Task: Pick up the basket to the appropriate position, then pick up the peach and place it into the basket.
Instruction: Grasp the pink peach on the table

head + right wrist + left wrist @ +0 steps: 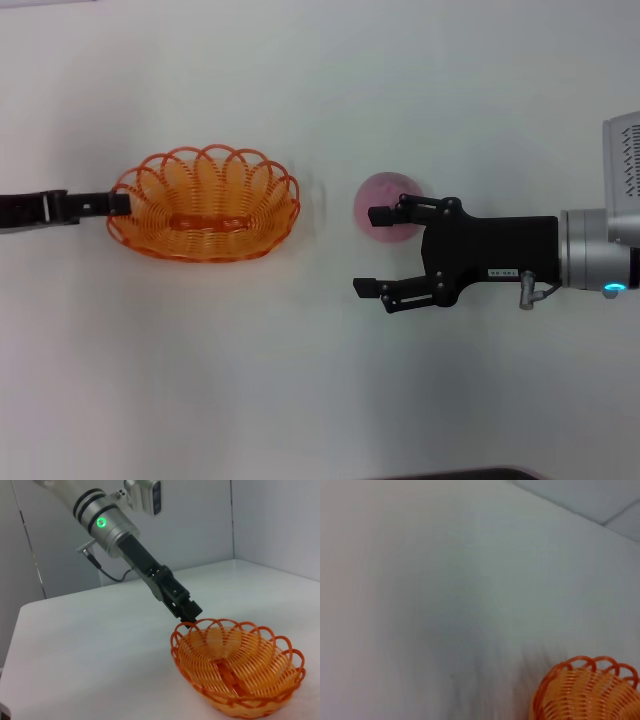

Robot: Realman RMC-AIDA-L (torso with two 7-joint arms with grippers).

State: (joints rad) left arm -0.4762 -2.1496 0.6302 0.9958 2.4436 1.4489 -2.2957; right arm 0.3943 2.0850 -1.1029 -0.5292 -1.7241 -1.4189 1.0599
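The basket (pixel 204 205) sits on the white table (pixel 300 380), left of centre in the head view, its long side running across and its scalloped rim up, nothing inside it. The left gripper (pixel 118 204) reaches in from the robot's left and meets the rim at the basket's near end; in the right wrist view its dark tip (pixel 189 614) touches the wire loops there, though I cannot tell for sure whether it is clamped on the rim or just resting against it. Either way the bowl is left free for the fruit. The peach (pixel 383 205) lies on the table to the right, well apart from the basket. The right gripper (pixel 370 250) hangs beside it with fingers spread wide, one finger crossing the peach's front, so part of the fruit is hidden. The left wrist view shows only a corner of the basket (pixel 587 690) and bare table
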